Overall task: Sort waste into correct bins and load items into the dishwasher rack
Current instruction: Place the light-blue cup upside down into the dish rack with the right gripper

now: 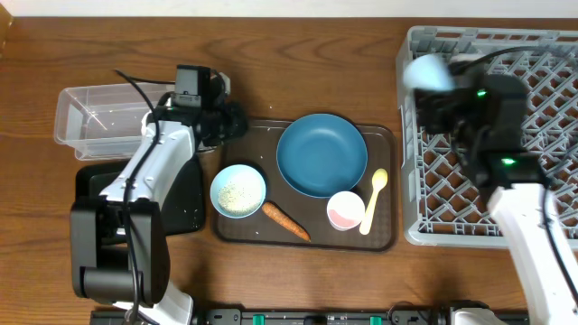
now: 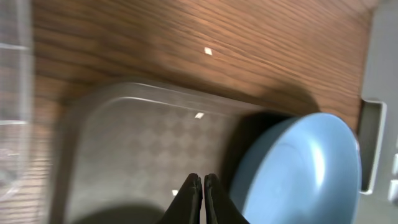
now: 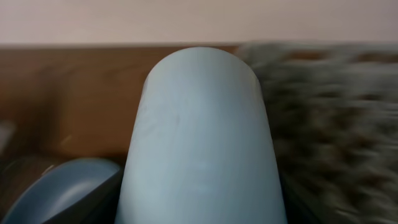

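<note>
Overhead: left gripper [image 1: 235,123] at far-left corner of brown tray [image 1: 383,231], blue plate [image 1: 322,153] just to the right of its fingers. Right gripper [image 1: 437,83] over grey rack [image 1: 542,153], clamped on light blue cup [image 1: 426,72]. Left wrist: fingers [image 2: 194,202] pressed together, nothing between; plate right of them. Right wrist: cup in the grip, fingers mostly hidden behind it; rack blurred to the right.
</note>
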Motion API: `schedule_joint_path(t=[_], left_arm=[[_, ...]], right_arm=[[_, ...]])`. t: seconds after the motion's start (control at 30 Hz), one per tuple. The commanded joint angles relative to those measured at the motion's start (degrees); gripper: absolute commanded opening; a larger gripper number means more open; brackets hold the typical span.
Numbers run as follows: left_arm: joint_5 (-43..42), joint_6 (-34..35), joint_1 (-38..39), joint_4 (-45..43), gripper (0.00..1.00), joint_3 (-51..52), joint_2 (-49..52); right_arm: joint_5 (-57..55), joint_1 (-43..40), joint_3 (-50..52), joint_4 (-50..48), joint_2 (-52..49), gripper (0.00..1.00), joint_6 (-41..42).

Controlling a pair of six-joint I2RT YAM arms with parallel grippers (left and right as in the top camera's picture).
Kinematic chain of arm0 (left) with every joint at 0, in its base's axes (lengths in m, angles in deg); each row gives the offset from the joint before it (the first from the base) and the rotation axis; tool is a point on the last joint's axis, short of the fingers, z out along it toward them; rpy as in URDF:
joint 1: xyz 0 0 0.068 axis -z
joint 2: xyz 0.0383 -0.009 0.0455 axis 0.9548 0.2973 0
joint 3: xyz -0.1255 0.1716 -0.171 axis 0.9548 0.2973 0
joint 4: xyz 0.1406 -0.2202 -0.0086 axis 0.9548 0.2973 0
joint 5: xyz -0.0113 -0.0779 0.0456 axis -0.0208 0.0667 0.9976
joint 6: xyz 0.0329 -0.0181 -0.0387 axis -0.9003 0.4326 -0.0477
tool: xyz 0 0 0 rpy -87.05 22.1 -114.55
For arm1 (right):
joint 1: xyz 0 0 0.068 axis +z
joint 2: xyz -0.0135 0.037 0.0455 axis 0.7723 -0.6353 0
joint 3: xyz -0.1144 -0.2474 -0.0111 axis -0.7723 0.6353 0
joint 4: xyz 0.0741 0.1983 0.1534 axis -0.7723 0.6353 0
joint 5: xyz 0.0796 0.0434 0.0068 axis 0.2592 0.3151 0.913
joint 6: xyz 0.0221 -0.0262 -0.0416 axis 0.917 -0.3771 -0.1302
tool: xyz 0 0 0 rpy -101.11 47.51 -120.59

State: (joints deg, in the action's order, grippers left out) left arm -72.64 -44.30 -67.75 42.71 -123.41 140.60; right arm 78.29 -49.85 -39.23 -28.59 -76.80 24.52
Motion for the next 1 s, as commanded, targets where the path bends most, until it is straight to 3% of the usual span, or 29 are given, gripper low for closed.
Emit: schedule_joint_path(t=[0.0,0.23,0.57,0.77,0.97], left_arm=[[4.0,-3.1,-0.7,0.8,0.06,-0.5,-3.7],[11.6,-3.1,-0.7,4.0,0.06,-0.5,-9.2],[12.3,-3.1,-0.7,5.4,0.06,-0.5,-10.7],[12.3,-3.1,-0.7,5.5,0.06,-0.5,-10.7],[12.3,-3.1,-0.7,5.5,0.07,-0.5,-10.7]], right_arm=[[-10.1,-4.3,-5.5,6.6,1.1,0.01,-0.4],[-10.2,-16.2,-8.6,17.9,1.1,0.01,1.3],[-12.0,-35.3,-8.6,23.6,-1.9,0.01,2.6],[-11.8,-41.4,-8.6,24.2,-6.1,0.01,2.9],[-9.9,-42.4,-8.6,23.7,-11.0,0.01,3.8]])
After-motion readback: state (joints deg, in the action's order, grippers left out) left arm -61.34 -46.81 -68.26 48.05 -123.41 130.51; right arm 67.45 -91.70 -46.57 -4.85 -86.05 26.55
